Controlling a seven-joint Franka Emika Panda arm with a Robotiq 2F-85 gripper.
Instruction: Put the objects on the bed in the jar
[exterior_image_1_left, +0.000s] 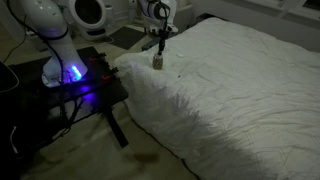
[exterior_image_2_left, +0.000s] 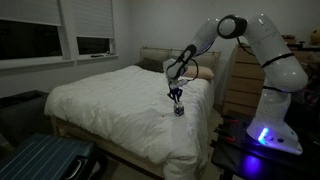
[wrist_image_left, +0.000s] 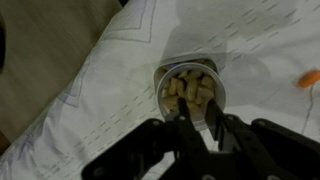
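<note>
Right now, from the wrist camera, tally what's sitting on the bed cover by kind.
Jar: 1, holding pale pieces too heaped to count
Orange bit, loose near the right edge: 1
Total: 2

The glossy white robot arm (exterior_image_2_left: 270, 45) is built of rounded, tube-like segments with darker grey bands at the joints. Its base (exterior_image_2_left: 262, 135) glows blue-violet. In the wrist view the jaws are matte black and angular, with linked bars.
</note>
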